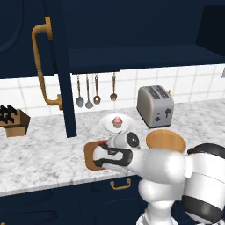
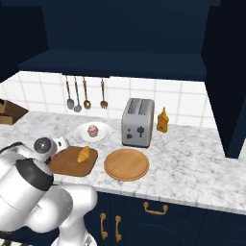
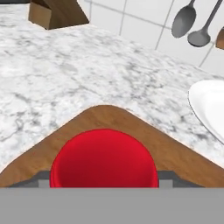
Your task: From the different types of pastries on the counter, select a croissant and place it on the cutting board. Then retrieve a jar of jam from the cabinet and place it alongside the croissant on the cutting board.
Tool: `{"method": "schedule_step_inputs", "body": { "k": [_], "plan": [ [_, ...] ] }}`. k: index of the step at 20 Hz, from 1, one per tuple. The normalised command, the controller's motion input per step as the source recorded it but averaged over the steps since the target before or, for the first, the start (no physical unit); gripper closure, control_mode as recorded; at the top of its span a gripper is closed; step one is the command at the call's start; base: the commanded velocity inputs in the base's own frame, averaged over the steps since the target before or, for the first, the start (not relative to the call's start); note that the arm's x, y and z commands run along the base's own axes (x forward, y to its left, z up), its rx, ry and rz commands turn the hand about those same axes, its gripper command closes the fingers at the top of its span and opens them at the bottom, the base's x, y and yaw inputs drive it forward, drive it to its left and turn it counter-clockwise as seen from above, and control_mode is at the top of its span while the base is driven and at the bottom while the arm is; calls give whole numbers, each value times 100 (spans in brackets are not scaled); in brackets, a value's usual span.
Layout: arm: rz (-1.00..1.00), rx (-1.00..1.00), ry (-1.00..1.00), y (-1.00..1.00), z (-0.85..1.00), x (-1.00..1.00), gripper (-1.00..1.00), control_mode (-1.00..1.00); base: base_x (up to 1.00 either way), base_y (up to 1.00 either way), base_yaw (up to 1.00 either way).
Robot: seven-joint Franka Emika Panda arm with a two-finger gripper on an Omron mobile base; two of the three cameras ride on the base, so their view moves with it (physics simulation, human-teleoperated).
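Your end effector (image 3: 104,186) stands part-open, clamped on the jar of jam (image 3: 103,159) over a corner of the cutting board (image 3: 175,151); release there and it should rest on the board, near the croissant (image 2: 83,153).

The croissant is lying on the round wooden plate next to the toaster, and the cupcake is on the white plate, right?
Not quite. In the right base view the croissant lies on the rectangular cutting board, not the round wooden plate by the toaster. The cupcake is indeed on the white plate.
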Motion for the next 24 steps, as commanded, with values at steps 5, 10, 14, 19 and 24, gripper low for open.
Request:
{"method": "schedule_step_inputs", "body": {
  "k": [5,10,14,19,24],
  "plan": [
    [-1,8,-10,-33,-77,28,100,-100,0,0,0],
    [0,11,-11,-26,-70,10,-100,-100,0,0,0],
    [0,18,-13,-38,-14,-30,-100,-100,0,0,0],
    [-5,19,-4,-33,35,-56,-100,-100,0,0,0],
    [-8,21,0,-33,50,-42,-100,-100,0,0,0]
  ]
}}
